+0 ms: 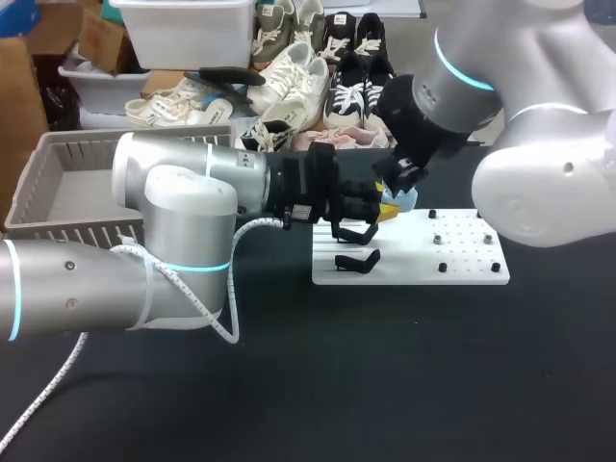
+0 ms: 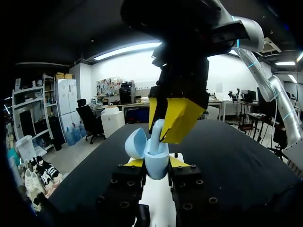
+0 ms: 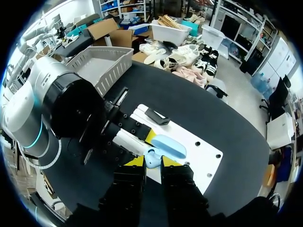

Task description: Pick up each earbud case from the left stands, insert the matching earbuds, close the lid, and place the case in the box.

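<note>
A light blue earbud case (image 2: 156, 165) stands upright over the white stand board (image 1: 409, 252), its lid (image 2: 135, 142) swung open. My left gripper (image 2: 156, 163) is shut on the case body from both sides. My right gripper (image 2: 165, 118) hangs over the case, shut on a light blue earbud (image 2: 156, 132) whose stem points down into the open case. In the right wrist view the earbud (image 3: 151, 158) sits between the right gripper's (image 3: 152, 163) fingers, just by the open lid (image 3: 168, 145). In the head view both grippers meet over the board's back edge, near its middle, left gripper (image 1: 371, 207) below right gripper (image 1: 397, 185).
Two black stands (image 1: 356, 260) sit on the left part of the white board, and small black pegs (image 1: 443, 267) dot its right part. A grey slatted basket (image 1: 77, 183) stands at the table's far left, behind my left arm.
</note>
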You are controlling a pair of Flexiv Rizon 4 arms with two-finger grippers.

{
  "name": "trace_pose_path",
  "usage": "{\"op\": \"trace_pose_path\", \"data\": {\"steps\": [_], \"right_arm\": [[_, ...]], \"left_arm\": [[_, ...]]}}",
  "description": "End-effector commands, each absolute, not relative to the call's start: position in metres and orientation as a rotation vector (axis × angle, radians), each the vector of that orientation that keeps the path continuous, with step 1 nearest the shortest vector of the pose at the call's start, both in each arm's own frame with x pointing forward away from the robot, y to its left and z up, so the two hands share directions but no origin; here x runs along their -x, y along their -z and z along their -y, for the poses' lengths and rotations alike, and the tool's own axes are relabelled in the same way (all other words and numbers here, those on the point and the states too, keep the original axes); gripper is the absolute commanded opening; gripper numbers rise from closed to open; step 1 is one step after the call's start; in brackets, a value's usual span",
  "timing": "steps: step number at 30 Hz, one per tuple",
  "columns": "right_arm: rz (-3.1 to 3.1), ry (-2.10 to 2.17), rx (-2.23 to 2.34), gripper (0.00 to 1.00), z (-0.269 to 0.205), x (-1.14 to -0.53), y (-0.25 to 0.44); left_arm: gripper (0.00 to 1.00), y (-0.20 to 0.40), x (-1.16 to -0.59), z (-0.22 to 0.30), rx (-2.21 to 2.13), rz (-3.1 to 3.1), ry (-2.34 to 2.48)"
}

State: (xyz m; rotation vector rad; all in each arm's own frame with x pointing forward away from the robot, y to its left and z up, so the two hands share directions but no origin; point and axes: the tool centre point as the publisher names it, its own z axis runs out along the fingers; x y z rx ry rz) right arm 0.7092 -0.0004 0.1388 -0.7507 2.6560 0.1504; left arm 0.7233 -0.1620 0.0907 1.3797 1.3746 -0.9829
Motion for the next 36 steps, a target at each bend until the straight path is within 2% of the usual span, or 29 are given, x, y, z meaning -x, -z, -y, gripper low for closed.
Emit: {"op": "trace_pose_path", "data": {"steps": [1, 22, 23, 25, 30, 36], "right_arm": [[-2.66, -0.146, 0.748, 0.0, -0.0009, -0.7099, -0.1371], [-2.677, -0.142, 0.766, 0.0, -0.0027, -0.7133, -0.1348], [-2.677, -0.142, 0.767, 0.02, -0.0029, -0.7134, -0.1347], [-2.677, -0.141, 0.773, 0.18, -0.0034, -0.7135, -0.1346], [-2.68, -0.141, 0.776, 0.19, -0.0035, -0.7131, -0.1338], [-2.685, -0.142, 0.768, 0.28, -0.0018, -0.7122, -0.1326]], "left_arm": [[0.0, -0.0905, -0.7219, 0.162, -1.375, -1.374, 0.979], [0.0, -0.0905, -0.7219, 0.162, -1.375, -1.374, 0.979], [0.0, -0.0905, -0.7219, 0.162, -1.375, -1.374, 0.979], [0.0, -0.0905, -0.7219, 0.162, -1.375, -1.374, 0.979], [0.0, -0.0905, -0.7219, 0.162, -1.375, -1.374, 0.979], [0.0, -0.0905, -0.7219, 0.162, -1.375, -1.374, 0.979]]}}
